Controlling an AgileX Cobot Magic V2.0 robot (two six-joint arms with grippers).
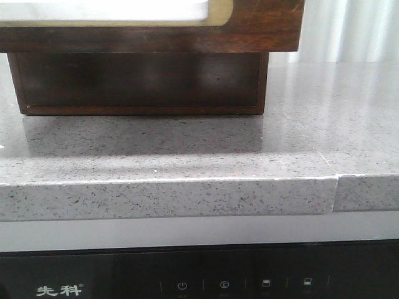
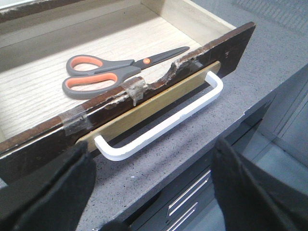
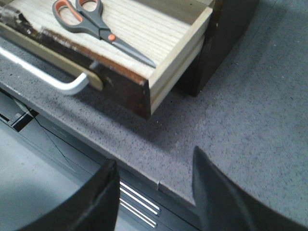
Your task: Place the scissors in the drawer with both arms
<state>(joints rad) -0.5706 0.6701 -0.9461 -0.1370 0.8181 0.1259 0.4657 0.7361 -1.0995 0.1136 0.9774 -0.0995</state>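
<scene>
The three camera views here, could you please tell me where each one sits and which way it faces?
Front view: low, facing forward across the countertop at the cabinet; none of the robot shows.
Left wrist view: on the left arm, looking down over the open drawer, its white handle and the scissors; the left gripper shows open.
Right wrist view: on the right arm, facing the drawer's corner; the right gripper shows open.
Both wrist views share drawer, scissors and handle.

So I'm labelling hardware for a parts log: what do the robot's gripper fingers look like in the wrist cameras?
Only the fingers show. The left gripper has two broad matte black fingers with a soft, slightly fuzzy-looking surface. The right gripper has smoother black fingers, curved at the edges. No cables, markings or arm links are visible.
</scene>
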